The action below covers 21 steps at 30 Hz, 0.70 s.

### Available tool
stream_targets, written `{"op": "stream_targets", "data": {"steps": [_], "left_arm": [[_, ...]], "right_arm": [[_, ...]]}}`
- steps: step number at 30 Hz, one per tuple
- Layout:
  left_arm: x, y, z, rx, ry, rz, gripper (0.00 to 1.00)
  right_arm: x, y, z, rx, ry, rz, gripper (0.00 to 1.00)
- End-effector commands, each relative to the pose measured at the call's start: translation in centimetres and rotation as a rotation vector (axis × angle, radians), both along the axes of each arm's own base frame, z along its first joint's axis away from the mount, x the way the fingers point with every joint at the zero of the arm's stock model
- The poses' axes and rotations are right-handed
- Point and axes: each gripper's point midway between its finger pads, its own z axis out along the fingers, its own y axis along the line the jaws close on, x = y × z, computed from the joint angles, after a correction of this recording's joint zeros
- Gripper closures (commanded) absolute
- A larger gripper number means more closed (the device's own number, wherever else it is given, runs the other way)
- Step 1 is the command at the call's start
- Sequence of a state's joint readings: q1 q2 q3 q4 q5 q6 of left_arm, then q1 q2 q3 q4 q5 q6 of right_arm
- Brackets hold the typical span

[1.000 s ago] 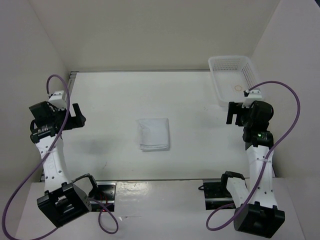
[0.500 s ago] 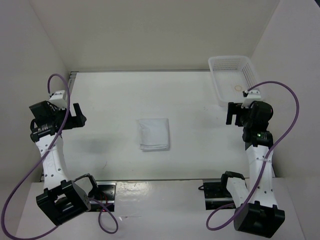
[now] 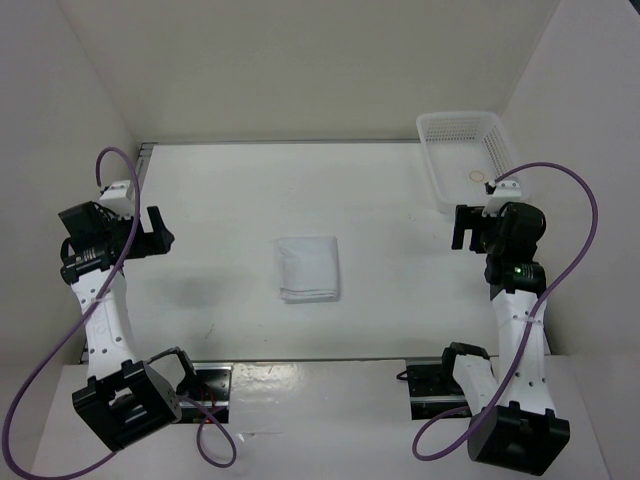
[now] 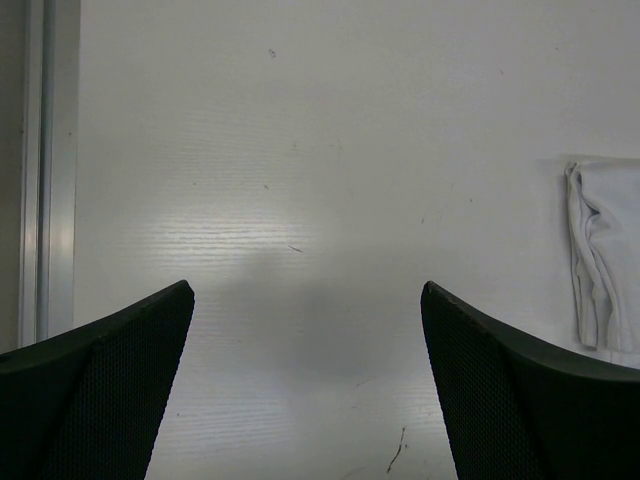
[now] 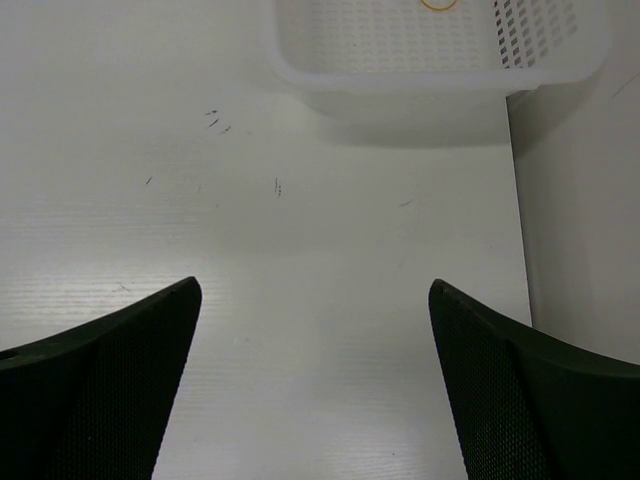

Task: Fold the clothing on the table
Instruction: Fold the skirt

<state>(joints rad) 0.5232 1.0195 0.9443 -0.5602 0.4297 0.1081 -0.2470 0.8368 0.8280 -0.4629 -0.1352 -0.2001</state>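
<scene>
Fingers [image 4: 100,390] on our left gripper [image 3: 157,232] and right gripper [image 3: 462,228] are spread wide, gripping nothing. Only a mesh basket [image 3: 463,155] sits far right, out of our way; the clothing [image 3: 308,268] lies mid table [image 3: 220,190], a creased, folded white square.

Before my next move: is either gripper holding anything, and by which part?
Nothing is held: left gripper and right gripper are open and empty; clothing lies free on the table.

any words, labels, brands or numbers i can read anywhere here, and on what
None: no text can be read in any view.
The clothing is plain, the basket carries no label, and the dark specks on the table are scuffs, not letters.
</scene>
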Motion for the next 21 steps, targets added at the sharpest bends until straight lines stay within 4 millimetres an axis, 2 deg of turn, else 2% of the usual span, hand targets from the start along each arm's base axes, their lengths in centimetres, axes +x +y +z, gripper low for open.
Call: {"op": "stream_targets", "data": {"steps": [1,21], "left_arm": [[0.47,0.05,0.61,0.021,-0.037,-0.033,0.00],[0.42,-0.15,0.90,0.021,-0.048,-0.040,0.00]], "right_arm": [[0.76,-0.36,1.14,-0.020,-0.057,-0.001,0.02],[0.76,-0.22,0.70,-0.012,-0.040,0.006,0.02]]}}
